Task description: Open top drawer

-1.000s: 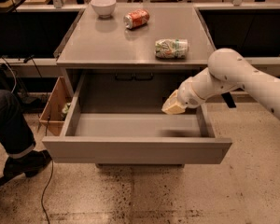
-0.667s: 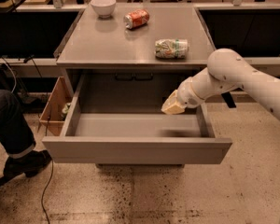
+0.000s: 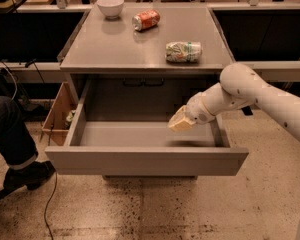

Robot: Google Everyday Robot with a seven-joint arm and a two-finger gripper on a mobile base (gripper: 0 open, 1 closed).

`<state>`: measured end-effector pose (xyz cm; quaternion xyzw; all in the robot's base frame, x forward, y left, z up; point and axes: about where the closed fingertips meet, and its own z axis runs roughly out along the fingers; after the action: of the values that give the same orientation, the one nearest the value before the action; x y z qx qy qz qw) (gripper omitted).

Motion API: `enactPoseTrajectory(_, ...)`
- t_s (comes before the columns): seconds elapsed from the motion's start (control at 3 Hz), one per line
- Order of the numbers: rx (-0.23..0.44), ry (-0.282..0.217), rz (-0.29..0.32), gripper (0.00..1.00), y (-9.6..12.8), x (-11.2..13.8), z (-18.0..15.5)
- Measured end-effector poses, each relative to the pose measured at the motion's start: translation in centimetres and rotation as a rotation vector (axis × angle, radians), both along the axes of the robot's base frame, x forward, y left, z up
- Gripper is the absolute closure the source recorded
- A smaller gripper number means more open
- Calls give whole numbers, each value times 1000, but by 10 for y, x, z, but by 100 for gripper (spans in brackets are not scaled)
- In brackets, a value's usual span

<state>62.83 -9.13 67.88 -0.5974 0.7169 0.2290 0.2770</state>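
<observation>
Pulled-out top drawer [image 3: 145, 160]; jaws above its right half.

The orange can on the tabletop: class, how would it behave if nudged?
The orange can lies on its side, so it would probably roll. Being a small drinks can, likely light and easily dented. The gripper hangs over the open top drawer.
</observation>
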Motion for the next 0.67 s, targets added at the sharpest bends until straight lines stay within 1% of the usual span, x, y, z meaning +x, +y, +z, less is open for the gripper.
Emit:
enactPoseTrajectory(0.33, 67, 48, -8, 100, 5, -13, -20)
enactPoseTrajectory(0.67, 120, 96, -27, 100, 3, -32, -28)
